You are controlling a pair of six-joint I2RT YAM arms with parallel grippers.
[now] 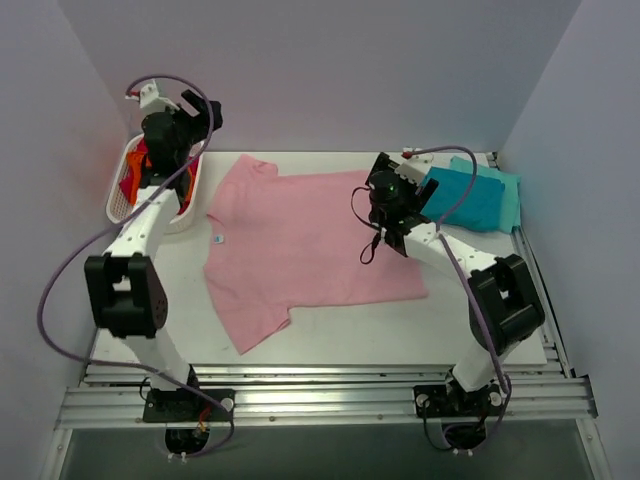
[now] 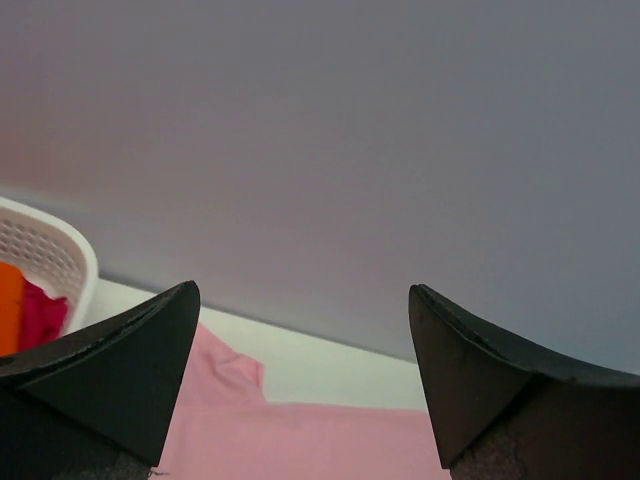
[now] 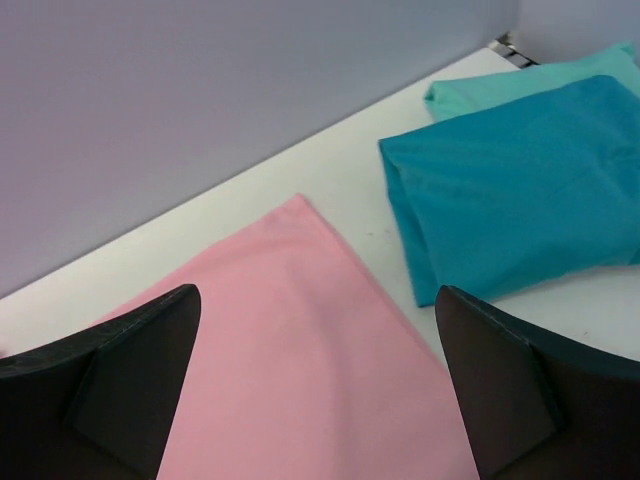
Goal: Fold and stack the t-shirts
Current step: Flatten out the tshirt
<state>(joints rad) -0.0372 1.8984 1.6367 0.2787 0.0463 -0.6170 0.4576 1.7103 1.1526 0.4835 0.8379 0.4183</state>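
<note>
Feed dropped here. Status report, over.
Left gripper, right gripper open, empty. Pink t-shirt spread flat, unfolded. Folded teal pile at far right. No obstruction seen.

The spread t-shirt (image 1: pixel 300 240) lies centred on the table (image 1: pixel 420 325) — basket (image 1: pixel 186 212) left, folded t-shirts (image 1: pixel 480 200) stacked right.

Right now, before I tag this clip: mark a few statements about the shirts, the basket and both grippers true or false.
1. The pink shirt lies spread out, unfolded. True.
2. The teal shirt lies under the turquoise shirt. False: the folded teal shirt sits on top of the turquoise shirt.
3. The left gripper is shut on the pink shirt. False: it is open and holds nothing, raised near the basket.
4. The basket holds orange and red clothes. True.
5. The right gripper is open above the pink shirt. True.
</note>
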